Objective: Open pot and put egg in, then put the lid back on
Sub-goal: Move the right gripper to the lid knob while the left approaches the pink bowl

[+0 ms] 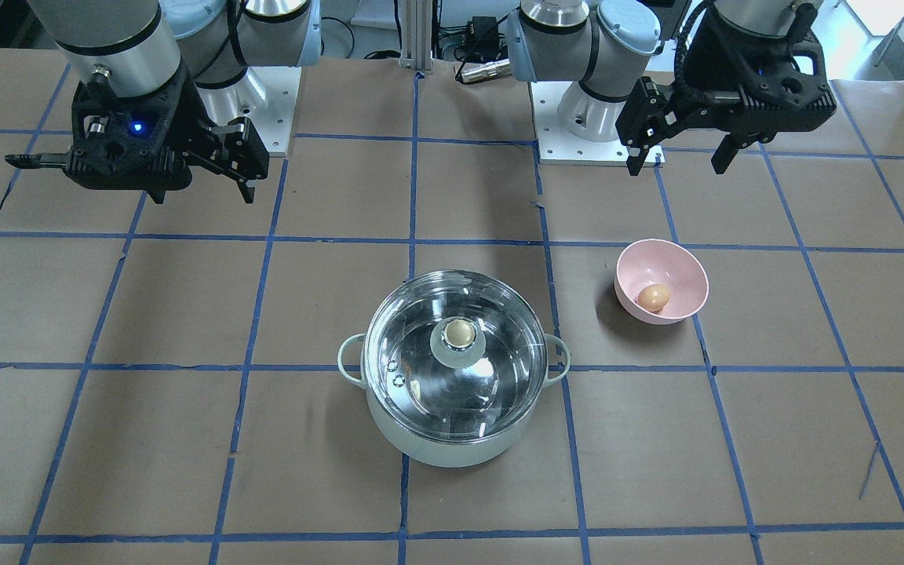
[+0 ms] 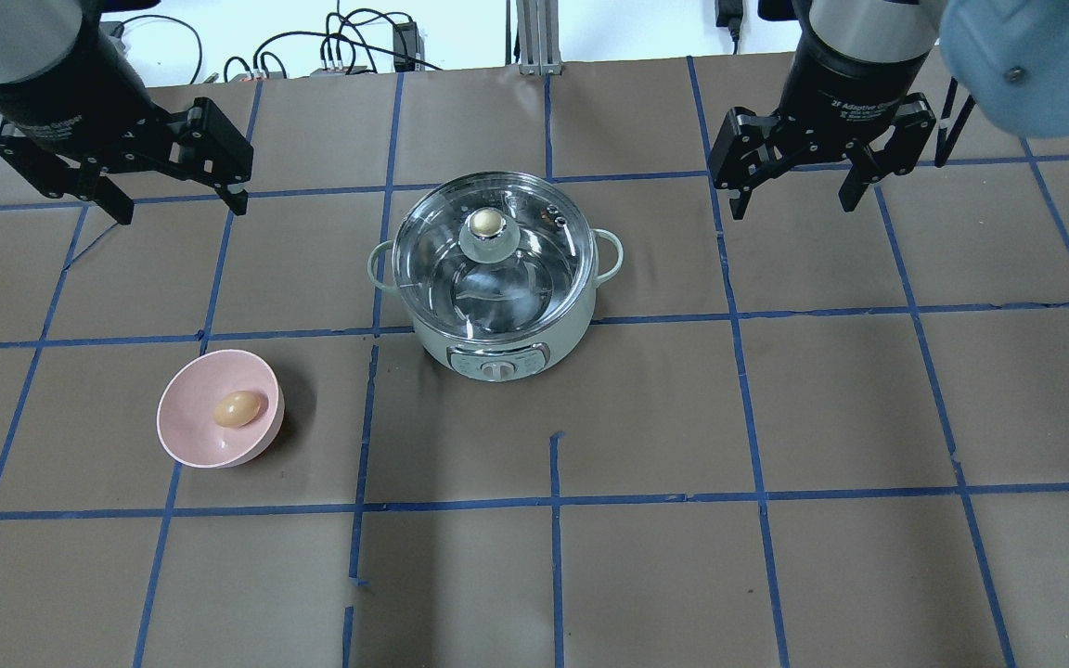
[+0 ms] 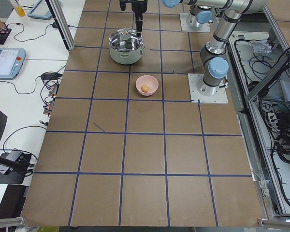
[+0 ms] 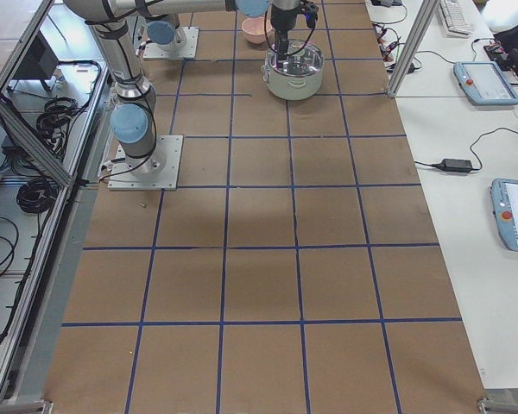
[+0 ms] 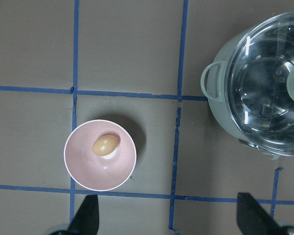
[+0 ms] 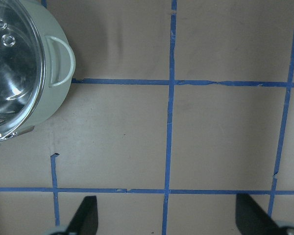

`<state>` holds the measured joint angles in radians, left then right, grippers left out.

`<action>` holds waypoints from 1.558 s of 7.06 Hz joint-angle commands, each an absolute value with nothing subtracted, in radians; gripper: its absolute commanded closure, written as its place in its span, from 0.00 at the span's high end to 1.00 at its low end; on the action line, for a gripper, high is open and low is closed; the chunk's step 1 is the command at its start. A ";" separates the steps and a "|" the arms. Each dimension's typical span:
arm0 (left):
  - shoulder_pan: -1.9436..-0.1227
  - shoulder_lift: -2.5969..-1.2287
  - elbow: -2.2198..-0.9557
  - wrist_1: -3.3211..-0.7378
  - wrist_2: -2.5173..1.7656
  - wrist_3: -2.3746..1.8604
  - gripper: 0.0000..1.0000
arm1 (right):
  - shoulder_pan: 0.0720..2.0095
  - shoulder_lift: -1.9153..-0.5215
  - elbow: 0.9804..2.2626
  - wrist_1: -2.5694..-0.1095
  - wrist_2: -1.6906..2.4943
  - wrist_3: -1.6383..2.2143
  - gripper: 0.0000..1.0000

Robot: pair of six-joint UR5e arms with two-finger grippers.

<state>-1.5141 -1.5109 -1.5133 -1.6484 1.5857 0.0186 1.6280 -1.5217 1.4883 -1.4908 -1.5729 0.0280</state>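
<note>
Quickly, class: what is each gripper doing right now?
Left gripper: open, holding nothing.
Right gripper: open, holding nothing.

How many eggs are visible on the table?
1. The egg lies in the pink bowl, apart from the pot. Through the glass lid no other egg shows, though reflections may hide one.

Lighting: bright, even, from overhead. Glare: white streaks on lid (image 1: 456, 349). Shadows: soft, short, beside pink bowl (image 1: 656, 263). Focus: sharp.
</note>
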 commanded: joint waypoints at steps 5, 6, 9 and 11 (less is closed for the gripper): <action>-1.506 -1.497 -1.577 -1.660 1.595 0.035 1.00 | 1.687 -1.452 1.453 -1.546 -1.543 0.029 1.00; -1.464 -1.505 -1.613 -1.645 1.589 0.060 1.00 | 1.778 -1.390 1.418 -1.599 -1.530 0.107 1.00; -1.347 -1.552 -1.808 -1.390 1.586 0.184 1.00 | 1.994 -1.168 1.369 -1.885 -1.563 0.412 1.00; -1.318 -1.568 -1.905 -1.327 1.591 0.221 1.00 | 2.031 -1.094 1.361 -1.971 -1.568 0.451 1.00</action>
